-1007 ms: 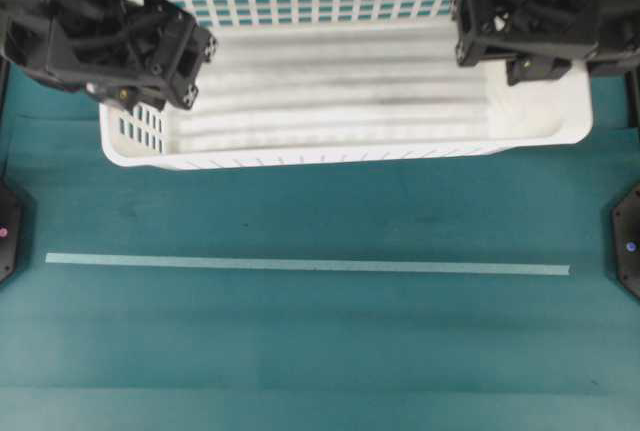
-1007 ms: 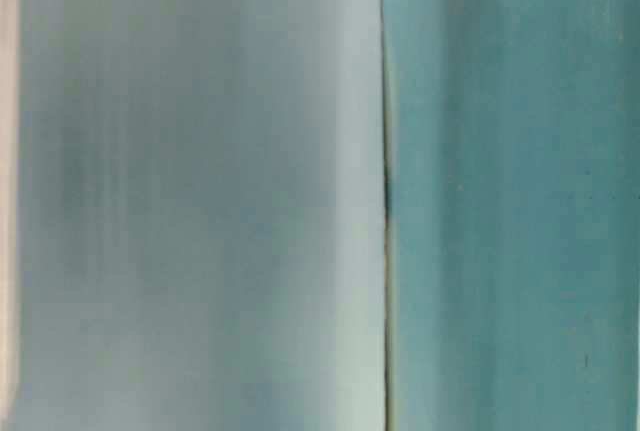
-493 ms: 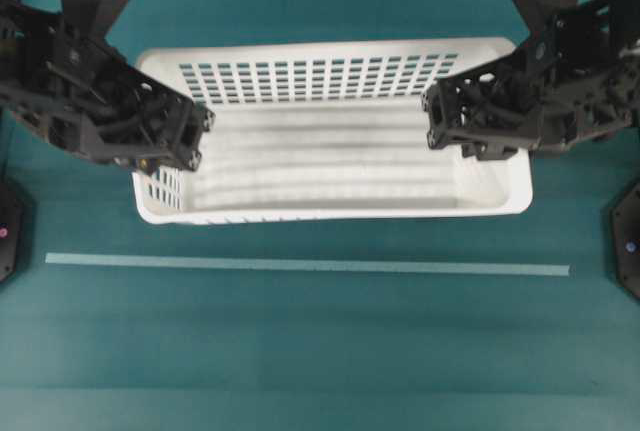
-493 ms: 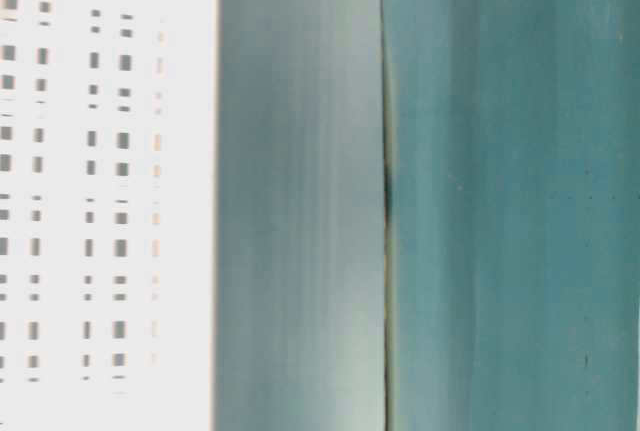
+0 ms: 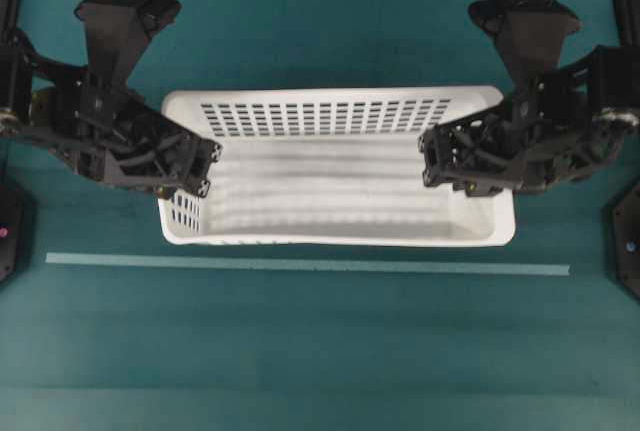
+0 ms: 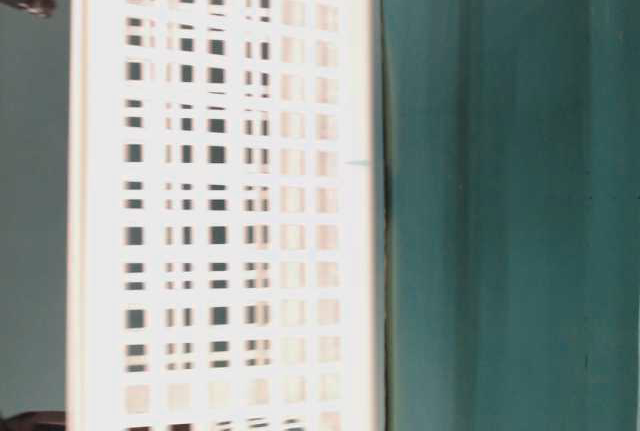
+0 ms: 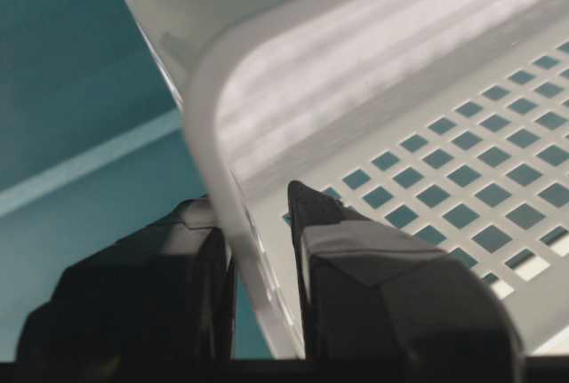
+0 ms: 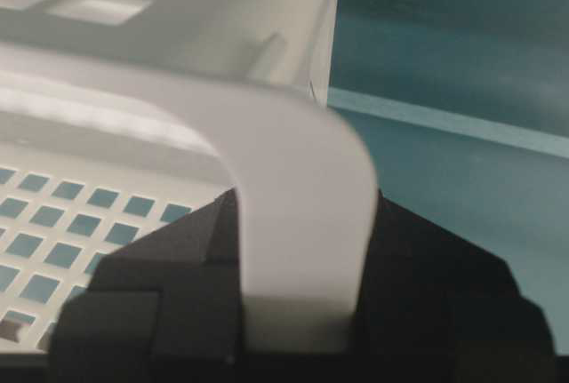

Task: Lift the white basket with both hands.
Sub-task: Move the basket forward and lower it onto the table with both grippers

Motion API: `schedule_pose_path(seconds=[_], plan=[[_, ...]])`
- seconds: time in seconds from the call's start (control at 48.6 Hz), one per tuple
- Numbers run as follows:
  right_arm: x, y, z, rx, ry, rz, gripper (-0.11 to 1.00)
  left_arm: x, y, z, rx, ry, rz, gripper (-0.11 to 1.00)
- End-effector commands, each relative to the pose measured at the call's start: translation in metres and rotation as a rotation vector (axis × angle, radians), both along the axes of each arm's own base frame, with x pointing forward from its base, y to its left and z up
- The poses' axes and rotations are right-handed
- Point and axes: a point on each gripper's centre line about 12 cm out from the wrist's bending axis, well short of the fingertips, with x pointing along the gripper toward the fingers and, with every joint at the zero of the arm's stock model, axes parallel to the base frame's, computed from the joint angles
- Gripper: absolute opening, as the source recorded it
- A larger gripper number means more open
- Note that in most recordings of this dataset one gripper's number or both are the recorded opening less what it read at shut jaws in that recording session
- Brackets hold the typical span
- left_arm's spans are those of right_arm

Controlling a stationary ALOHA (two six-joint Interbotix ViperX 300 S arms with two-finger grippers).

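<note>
The white basket (image 5: 330, 94) hangs level between my two arms above the teal table, its slotted walls and solid floor in plain sight. My left gripper (image 5: 192, 177) is shut on the basket's left end rim (image 7: 213, 134), with one finger (image 7: 151, 267) outside the wall and the other inside. My right gripper (image 5: 438, 163) is shut on the right end rim (image 8: 302, 187), which fills the gap between its jaws. In the table-level view the basket's slotted wall (image 6: 230, 201) fills the left half of the picture.
A pale tape strip (image 5: 300, 265) runs across the teal table just in front of the basket. Black arm bases sit at the left edge (image 5: 5, 231) and right edge (image 5: 628, 246) of the overhead view.
The basket and both grippers have shrunk in the overhead view, sinking away from the camera and toward the table. In the table-level view the slotted wall has slid in from the left.
</note>
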Motion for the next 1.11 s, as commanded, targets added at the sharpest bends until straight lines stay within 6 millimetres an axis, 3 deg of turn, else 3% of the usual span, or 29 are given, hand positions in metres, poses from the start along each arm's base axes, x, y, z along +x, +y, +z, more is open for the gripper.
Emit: schedule_pose_path(seconds=[0.0,0.391,0.576,1.09], plan=[[0.002,0.008,-0.016,0.001,0.023,0.034,0.2,-0.001,0.004,-0.008,0.009,-0.007,0.003,0.13],[0.023,0.009,-0.062,-0.006,0.049,0.042,0.2,0.015,0.005,-0.058,0.003,0.059,-0.001,0.11],[0.027,0.009,-0.079,-0.005,0.056,0.034,0.2,0.014,0.006,-0.081,0.003,0.077,0.0,0.11],[0.027,0.009,-0.116,-0.004,0.036,0.014,0.2,0.022,0.012,-0.114,0.002,0.075,0.008,0.09]])
